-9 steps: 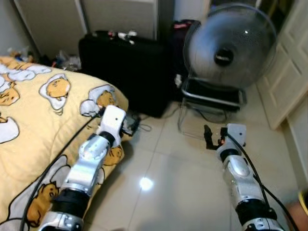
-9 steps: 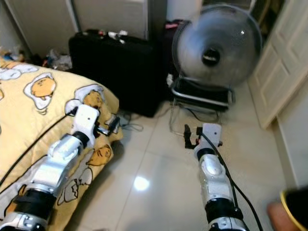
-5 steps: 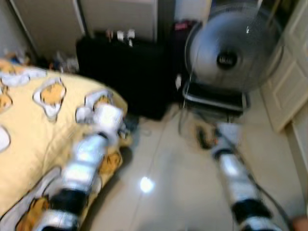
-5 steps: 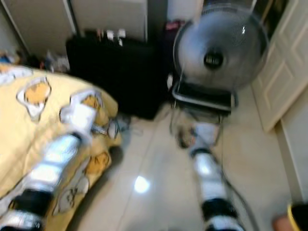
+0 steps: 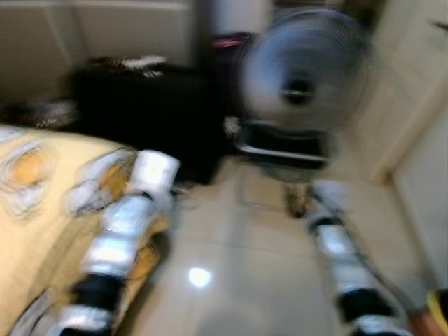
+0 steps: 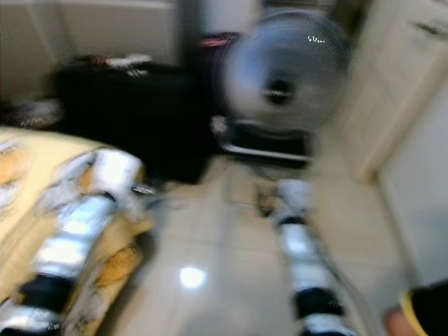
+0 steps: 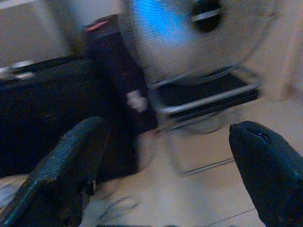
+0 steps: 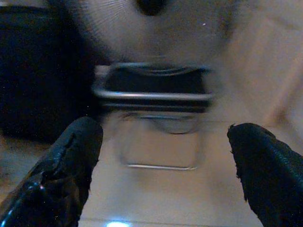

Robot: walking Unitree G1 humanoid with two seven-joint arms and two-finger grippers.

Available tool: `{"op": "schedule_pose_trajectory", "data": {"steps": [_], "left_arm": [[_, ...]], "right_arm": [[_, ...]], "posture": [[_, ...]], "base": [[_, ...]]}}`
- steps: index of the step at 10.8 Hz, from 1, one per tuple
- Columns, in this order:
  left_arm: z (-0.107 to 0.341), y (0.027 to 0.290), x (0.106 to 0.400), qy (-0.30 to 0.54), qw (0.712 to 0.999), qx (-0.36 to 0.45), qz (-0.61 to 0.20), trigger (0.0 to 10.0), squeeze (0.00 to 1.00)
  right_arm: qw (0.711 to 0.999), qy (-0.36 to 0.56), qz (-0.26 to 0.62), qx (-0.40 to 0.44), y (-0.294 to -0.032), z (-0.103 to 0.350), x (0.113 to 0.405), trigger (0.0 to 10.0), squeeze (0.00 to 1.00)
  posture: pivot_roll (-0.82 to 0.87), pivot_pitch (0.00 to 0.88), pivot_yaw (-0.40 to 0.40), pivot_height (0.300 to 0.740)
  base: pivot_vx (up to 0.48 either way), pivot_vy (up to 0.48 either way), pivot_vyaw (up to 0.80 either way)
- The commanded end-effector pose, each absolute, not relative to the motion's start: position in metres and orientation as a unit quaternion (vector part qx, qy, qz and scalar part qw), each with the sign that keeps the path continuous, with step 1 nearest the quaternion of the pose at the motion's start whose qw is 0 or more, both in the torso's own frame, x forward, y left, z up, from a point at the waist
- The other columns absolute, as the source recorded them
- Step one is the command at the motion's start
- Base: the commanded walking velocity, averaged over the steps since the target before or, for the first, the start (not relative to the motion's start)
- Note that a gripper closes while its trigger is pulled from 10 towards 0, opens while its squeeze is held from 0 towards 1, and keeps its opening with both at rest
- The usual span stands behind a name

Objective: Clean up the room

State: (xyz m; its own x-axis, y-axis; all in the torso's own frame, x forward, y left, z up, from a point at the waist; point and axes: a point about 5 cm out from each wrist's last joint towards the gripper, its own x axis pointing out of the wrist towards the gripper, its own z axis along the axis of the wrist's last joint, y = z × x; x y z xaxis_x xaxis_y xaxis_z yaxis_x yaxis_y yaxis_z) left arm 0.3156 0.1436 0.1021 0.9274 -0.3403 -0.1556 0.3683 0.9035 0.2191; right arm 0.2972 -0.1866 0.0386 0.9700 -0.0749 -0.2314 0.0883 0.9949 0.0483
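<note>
Both grippers, left gripper (image 7: 165, 165) and right gripper (image 8: 163, 165), carry nothing, fingers spread wide, facing the fan (image 5: 301, 73), apparently in transit given blur.

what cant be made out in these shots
- Small items on top of the black case: head views, motion blur.
- Print on the yellow blanket: head views, smeared.
- Fan: right wrist view, top cut off by the frame edge.
- Right pincer: head views, blurred; wrist view shows its fingers apart.

heavy motion blur, all views | dim warm light | glare spot on floor (image 5: 199, 277)
</note>
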Motion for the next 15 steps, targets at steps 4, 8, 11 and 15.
{"op": "schedule_pose_trajectory", "data": {"steps": [4,8,11,15], "left_arm": [[0.102,0.171,0.316,0.065,0.981,0.121,-0.139,10.0,0.00],[0.091,0.181,0.305,0.080,0.978,0.133,-0.141,10.0,0.00],[0.090,0.182,0.305,0.080,0.979,0.130,-0.136,10.0,0.00],[0.091,0.183,0.306,0.077,0.979,0.131,-0.132,10.0,0.00]], "right_arm": [[0.993,0.112,-0.021,0.028,-0.172,0.040,0.299,10.0,0.00],[0.992,0.121,-0.032,0.009,-0.189,0.032,0.289,10.0,0.00],[0.991,0.128,-0.037,0.013,-0.189,0.028,0.286,10.0,0.00],[0.990,0.133,-0.037,0.017,-0.185,0.026,0.286,10.0,0.00]], "posture": [[-0.06,0.000,-0.004,0.740],[-0.06,0.000,0.001,0.740],[-0.06,0.000,-0.002,0.740],[-0.05,0.000,-0.003,0.740]], "base": [[0.372,0.000,0.00],[0.368,0.000,0.00],[0.370,0.000,0.00],[0.368,0.000,-0.20]]}}
